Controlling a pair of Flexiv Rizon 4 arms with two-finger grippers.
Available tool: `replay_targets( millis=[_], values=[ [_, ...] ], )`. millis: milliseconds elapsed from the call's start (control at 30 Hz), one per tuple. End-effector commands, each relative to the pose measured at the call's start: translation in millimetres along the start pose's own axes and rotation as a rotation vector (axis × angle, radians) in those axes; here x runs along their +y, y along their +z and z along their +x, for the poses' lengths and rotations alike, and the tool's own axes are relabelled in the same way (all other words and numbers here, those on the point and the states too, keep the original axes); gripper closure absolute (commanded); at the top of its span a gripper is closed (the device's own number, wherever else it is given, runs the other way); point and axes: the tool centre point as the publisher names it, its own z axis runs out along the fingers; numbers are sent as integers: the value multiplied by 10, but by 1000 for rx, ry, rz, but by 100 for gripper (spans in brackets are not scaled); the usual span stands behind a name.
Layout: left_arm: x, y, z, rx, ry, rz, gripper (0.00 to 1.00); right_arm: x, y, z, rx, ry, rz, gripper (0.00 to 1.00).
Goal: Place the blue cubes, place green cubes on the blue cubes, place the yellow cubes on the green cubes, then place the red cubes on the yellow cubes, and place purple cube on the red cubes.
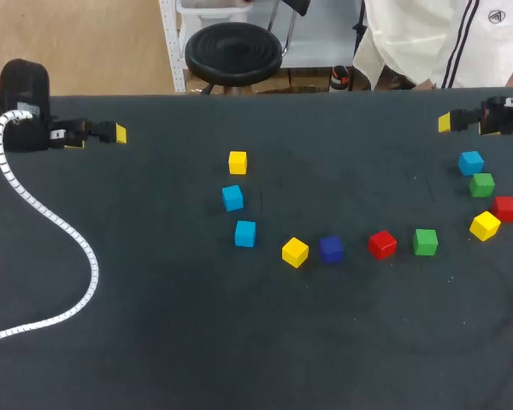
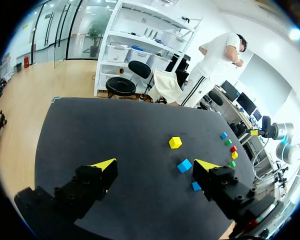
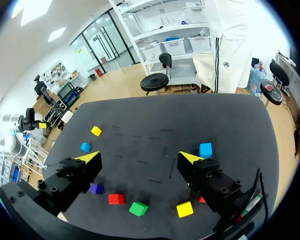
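Black across its top, the desk carries loose cubes only, none stacked yet; the left fingers and the right fingers both stand spread wide with nothing between them, at the desk's far corners, well apart from most of the cubes.

The likeliest trouble, I judge, is in the tight group near the right arm; there a blue cube, a green cube, a red cube and a yellow cube lie just beside one another, so wide fingers coming down on one could shove its neighbour.

Colour is a second risk; the purple cube looks nearly dark blue and might be taken for a base in place of the far pale blue cube or the near pale blue cube by the middle; and a tower five high would lean if any lower cube sits off-centre.
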Motion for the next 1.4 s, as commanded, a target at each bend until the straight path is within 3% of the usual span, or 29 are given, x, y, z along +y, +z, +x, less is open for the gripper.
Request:
replay_targets(
  millis=[33, 467, 600, 900, 1033, 1133, 1233, 1400],
  values=[
    [-20, -6, -11, 6, -2, -9, 0, 6, -3, 2, 0, 0, 3, 0],
    [-20, -6, -11, 6, -2, -9, 0, 6, -3, 2, 0, 0, 3, 0],
    [-20, -6, -11, 6, -2, -9, 0, 161, 29, -242, 45, -195, -17, 0],
    [-20, -6, -11, 6, -2, -9, 0, 520, 245, -652, 201, -555, -194, 0],
    [-20, -6, -11, 6, -2, -9, 0, 525, 456, -625, 354, -661, -292, 0],
    [-20, -6, -11, 6, -2, -9, 0, 524, 565, -570, 419, -746, -350, 0],
    [-20, -6, -11, 6, -2, -9, 0, 533, 625, -507, 435, -842, -413, 0],
    [-20, -6, -11, 6, -2, -9, 0, 506, 660, -478, 369, -896, -485, 0]
  ],
)
